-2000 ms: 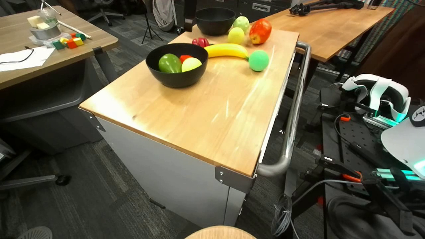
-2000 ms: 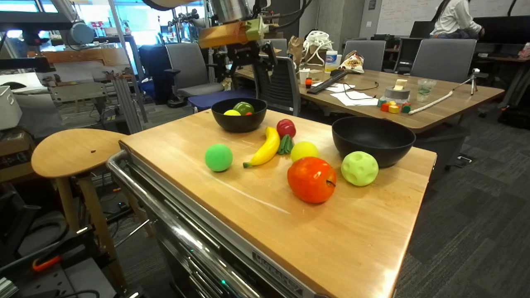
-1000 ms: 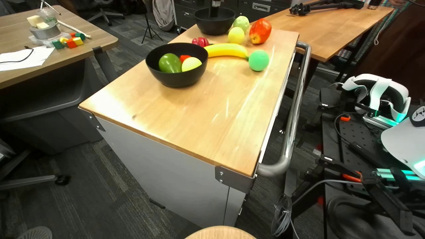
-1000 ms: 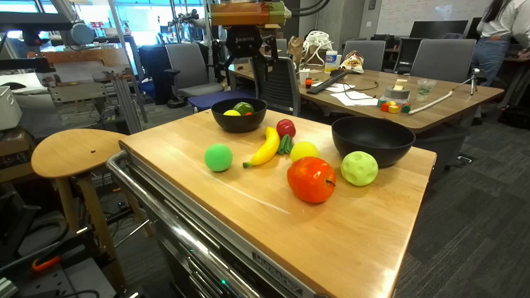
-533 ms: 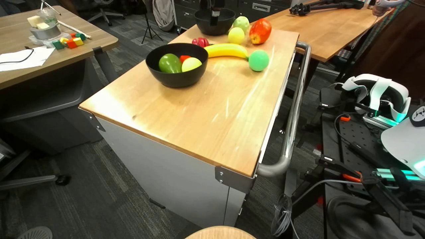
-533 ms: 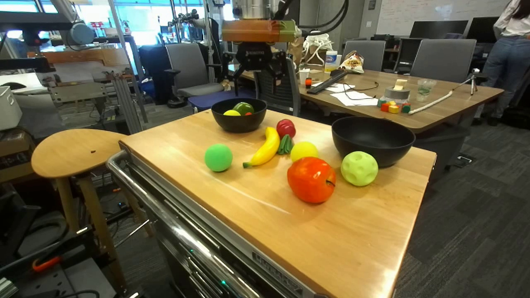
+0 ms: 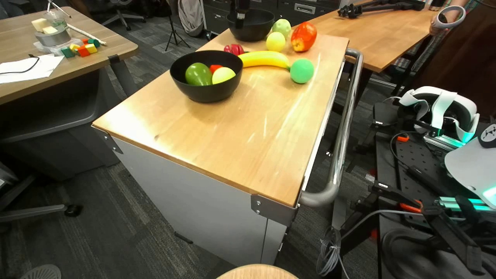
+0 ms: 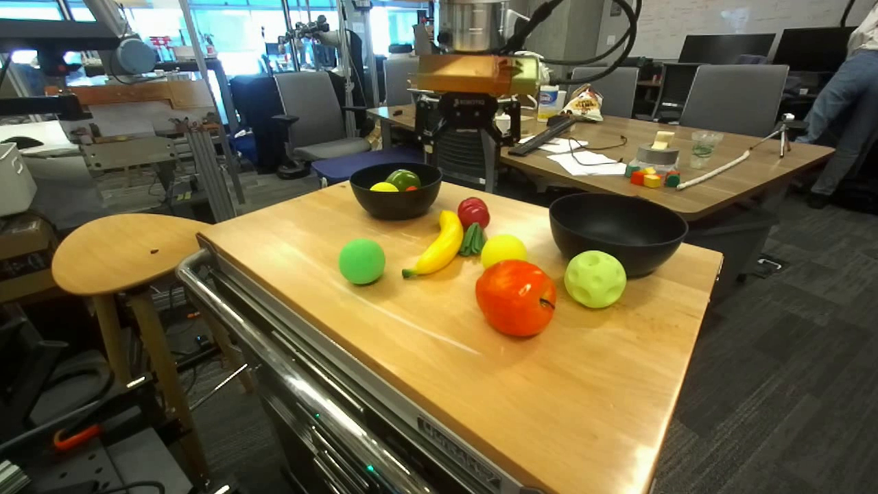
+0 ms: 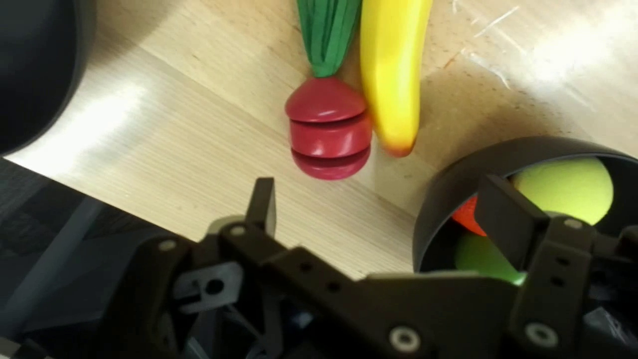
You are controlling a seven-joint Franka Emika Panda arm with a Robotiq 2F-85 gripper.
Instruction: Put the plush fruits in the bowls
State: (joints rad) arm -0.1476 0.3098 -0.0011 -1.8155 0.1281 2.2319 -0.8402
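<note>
Gripper (image 9: pixel 381 199), black: 1, with fingers (image 9: pixel 262 204) spread wide; lower half of the wrist view, and upper centre in an exterior view, above the wooden tabletop (image 8: pixel 597 398).

Loaded black bowl (image 8: pixel 394 208), 1 of 2: just above centre in that frame, lower right in the wrist view; containing 1 dark green fruit (image 7: pixel 198 74), 1 pale yellow fruit (image 7: pixel 224 74) and 1 mostly hidden red fruit (image 7: pixel 216 67).

Other black bowl (image 8: pixel 638 254), 2 of 2: right of centre in the exterior view, upper left in the wrist view.

On the tabletop:
- 1 green ball (image 8: pixel 362 261), left of centre.
- 1 yellow banana (image 8: pixel 442 247), at centre, just beside 1 red beet-like piece (image 8: pixel 474 213) with green leaves (image 8: pixel 472 240).
- 1 yellow ball (image 8: pixel 505 248), partly behind 1 large red-orange fruit (image 8: pixel 516 299), right of centre.
- 1 dimpled yellow-green ball (image 8: pixel 595 279), farther right, just in front of that bowl.

White headset (image 7: pixel 436 97): far right in an exterior view.
</note>
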